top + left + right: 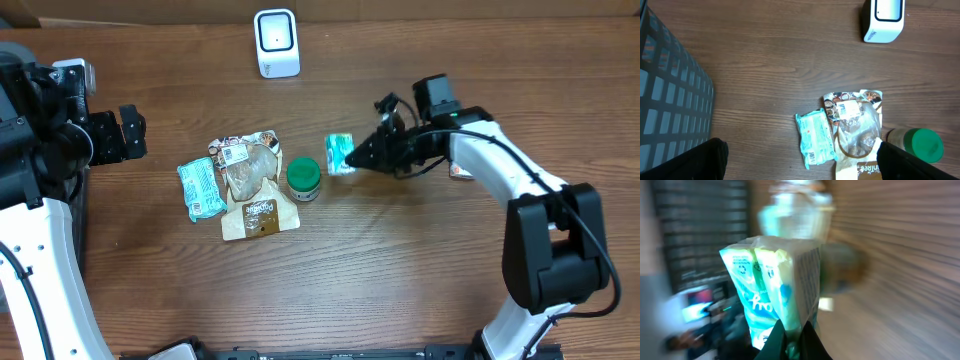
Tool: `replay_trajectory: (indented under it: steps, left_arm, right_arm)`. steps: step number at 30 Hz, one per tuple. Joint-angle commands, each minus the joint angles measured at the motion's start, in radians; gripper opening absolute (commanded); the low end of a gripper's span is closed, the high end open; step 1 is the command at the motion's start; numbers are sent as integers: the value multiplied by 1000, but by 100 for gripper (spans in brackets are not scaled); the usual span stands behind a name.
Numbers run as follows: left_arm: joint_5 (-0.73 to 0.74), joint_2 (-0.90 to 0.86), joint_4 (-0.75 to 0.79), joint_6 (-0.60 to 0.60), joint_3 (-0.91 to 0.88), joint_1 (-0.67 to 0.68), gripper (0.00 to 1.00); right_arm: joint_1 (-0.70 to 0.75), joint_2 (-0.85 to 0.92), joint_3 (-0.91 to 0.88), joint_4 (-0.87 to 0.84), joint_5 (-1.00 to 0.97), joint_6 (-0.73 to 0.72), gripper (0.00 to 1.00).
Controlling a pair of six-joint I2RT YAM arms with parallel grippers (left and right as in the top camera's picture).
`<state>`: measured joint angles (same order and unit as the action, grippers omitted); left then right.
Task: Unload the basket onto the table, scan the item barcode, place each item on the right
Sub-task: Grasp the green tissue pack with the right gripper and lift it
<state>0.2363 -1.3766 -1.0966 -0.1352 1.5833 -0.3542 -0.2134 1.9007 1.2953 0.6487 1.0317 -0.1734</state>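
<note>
My right gripper (352, 157) is shut on a small teal and white packet (340, 154), holding it just right of the pile at mid-table. The blurred right wrist view shows the packet (780, 290) upright, with its lower end pinched between my closed jaws (792, 330). The white barcode scanner (276, 42) stands at the back of the table and also shows in the left wrist view (883, 19). My left gripper (130, 133) stays at the far left, open with nothing between its fingers (800, 165).
A teal snack packet (201, 187) (815, 137), a brown cookie bag (255, 185) (857, 130) and a green-lidded jar (303, 177) (920, 144) lie together at mid-table. A dark mesh basket (670, 100) stands at the left edge.
</note>
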Motion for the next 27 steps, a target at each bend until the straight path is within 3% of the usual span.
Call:
replay_trajectory:
  steps: [1,4,27]
  left_arm:
    - [12,2,0,-22,9,1,100]
    - [12,2,0,-22,9,1,99]
    - [12,2,0,-22,9,1,100]
  right_arm:
    - [19,-35,-4,-43,375,51,4]
    - [37,-35,-4,-98,538,49,4]
    - [73,-35,-4,-95,538,-29,4]
